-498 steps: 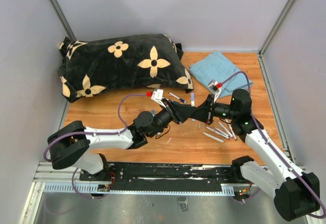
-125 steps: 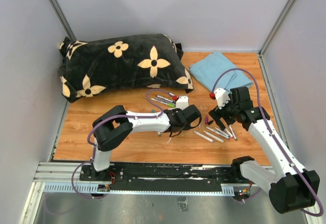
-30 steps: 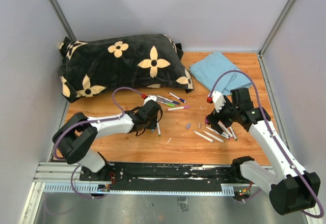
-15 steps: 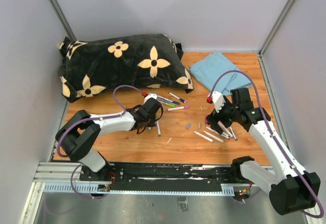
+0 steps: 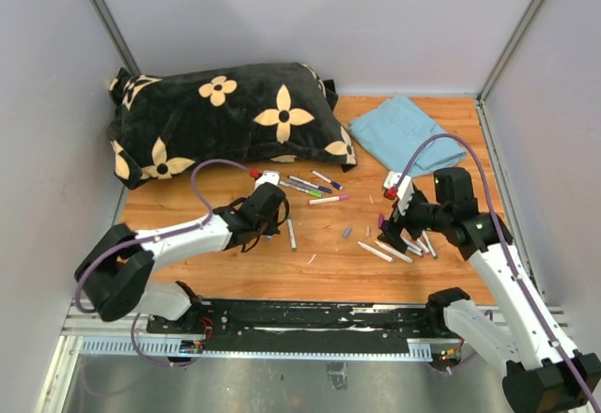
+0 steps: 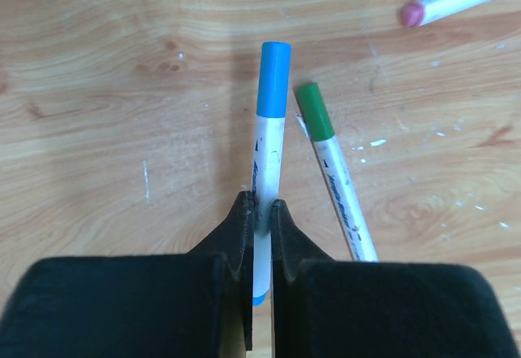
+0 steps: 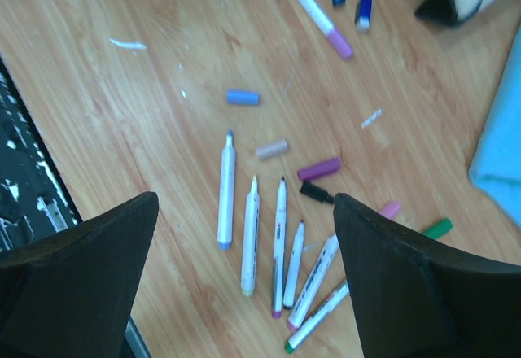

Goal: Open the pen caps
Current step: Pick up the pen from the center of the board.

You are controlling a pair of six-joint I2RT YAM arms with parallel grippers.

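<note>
left jaws pinching white barrel (image 6: 267,159), blue cap (image 6: 273,77) poking out at 12 o'clock; right jaws spread wide above loose purple cap (image 7: 318,168)

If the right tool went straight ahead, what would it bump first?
Probably the right tool meets the uncapped pens lying on the table below its open jaws, though depth is unclear.
</note>
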